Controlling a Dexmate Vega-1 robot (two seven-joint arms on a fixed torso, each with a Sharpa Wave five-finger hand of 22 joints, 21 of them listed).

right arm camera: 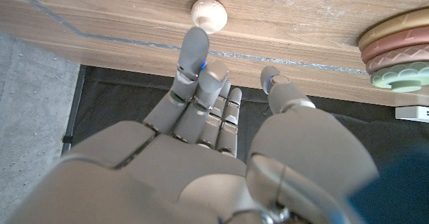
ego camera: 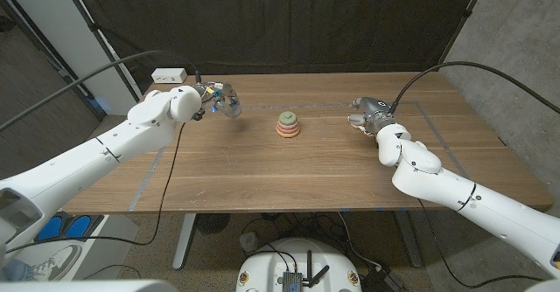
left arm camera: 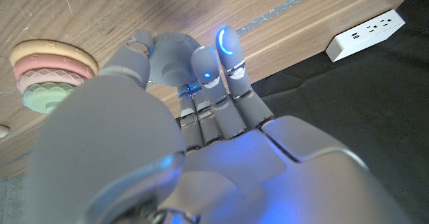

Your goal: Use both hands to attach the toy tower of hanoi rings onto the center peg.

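The stack of rings (ego camera: pixel 288 125) stands upright at the middle of the wooden surface (ego camera: pixel 262 174), its axis vertical: a yellowish ring at the base, a pink one on it, then a lighter pink one, a green one on top, each narrower than the one below. In the left wrist view the stack (left arm camera: pixel 50 73) shows the same four layers.

The left hand (ego camera: pixel 220 100) hovers near the surface's far edge, left of the stack and apart from it; its fingers (left arm camera: pixel 226 56) are curled partly inward and hold a grey rounded piece. The left arm reaches in from the near left corner.

The right hand (ego camera: pixel 368 114) sits right of the stack, well apart, fingers (right arm camera: pixel 194 53) loosely extended, gripping nothing. A small cream knob (right arm camera: pixel 208 13) lies on the surface just beyond its fingertips.

A white power strip (ego camera: pixel 170 76) rests at the far left corner.
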